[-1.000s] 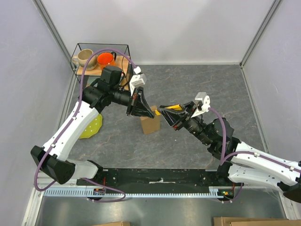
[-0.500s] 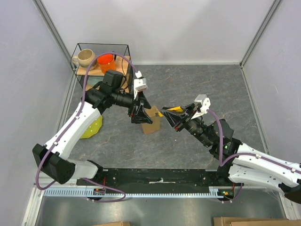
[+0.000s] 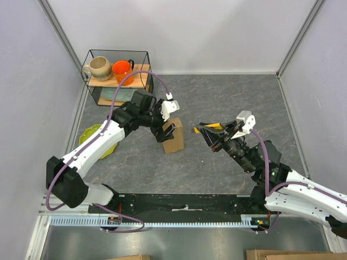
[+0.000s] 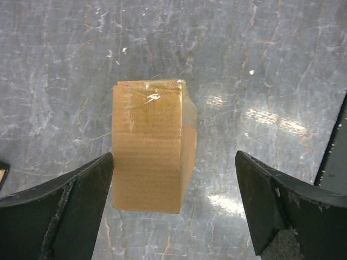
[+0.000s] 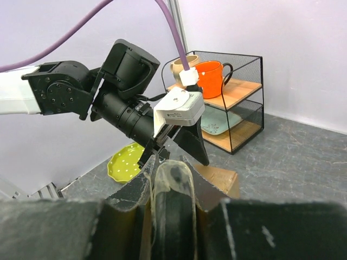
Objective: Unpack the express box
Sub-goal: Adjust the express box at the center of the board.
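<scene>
Near desk (image 3: 217,97) centre: express box (image 3: 174,142). Over it, left tool (image 3: 168,131), spread fingers (image 4: 81,195) either side. Right of box, apart: right tool (image 3: 209,132), slim item (image 3: 211,126) in grip. Back-left corner: rack (image 3: 116,95), mugs (image 3: 122,69) on top shelf. Left of box: plate (image 3: 88,134), partly under left arm.

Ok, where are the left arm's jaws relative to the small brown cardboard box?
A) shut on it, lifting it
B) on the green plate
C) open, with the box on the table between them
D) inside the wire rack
C: in the left wrist view the left gripper has its jaws wide apart, the small brown cardboard box lying unclamped on the grey table between them.
</scene>
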Controlling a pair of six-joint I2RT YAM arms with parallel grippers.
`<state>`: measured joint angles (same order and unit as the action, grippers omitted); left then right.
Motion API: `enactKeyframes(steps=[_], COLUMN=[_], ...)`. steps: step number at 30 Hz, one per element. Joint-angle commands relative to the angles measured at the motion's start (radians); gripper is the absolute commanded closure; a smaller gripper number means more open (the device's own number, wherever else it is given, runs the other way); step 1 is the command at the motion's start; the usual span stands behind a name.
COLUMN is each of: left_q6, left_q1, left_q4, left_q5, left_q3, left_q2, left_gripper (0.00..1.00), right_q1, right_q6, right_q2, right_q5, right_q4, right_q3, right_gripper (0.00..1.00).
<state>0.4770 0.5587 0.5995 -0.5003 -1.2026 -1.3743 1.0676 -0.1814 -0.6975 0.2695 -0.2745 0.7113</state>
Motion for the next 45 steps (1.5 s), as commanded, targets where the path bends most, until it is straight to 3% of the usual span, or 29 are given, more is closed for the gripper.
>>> enactKeyframes(steps=[1, 22, 42, 44, 45], left_q6=[0.045, 0.055, 0.153, 0.153, 0.153], left_q1=[0.009, 0.023, 0.017, 0.001, -0.005], left_q4=[-0.056, 0.003, 0.038, 0.063, 0.098], left_q5=[0.071, -0.007, -0.02, -0.062, -0.078], left_q3=[0.009, 0.021, -0.031, -0.067, -0.096], left_q2=[0.018, 0.049, -0.184, -0.219, -0.256], left_gripper=[0.01, 0.01, 0.01, 0.14, 0.28], right_q1=[0.0, 0.002, 0.0, -0.001, 0.0], right_q6=[0.008, -0.006, 0.04, 0.048, 0.054], right_q2=[0.015, 0.023, -0.03, -0.059, -0.066], right_q5=[0.028, 0.037, 0.108, 0.126, 0.131], right_q4=[0.026, 0.047, 0.031, 0.011, 0.0], right_q3=[0.001, -0.021, -0.067, -0.075, -0.088], right_gripper=[1.0, 1.0, 1.0, 1.0, 1.0])
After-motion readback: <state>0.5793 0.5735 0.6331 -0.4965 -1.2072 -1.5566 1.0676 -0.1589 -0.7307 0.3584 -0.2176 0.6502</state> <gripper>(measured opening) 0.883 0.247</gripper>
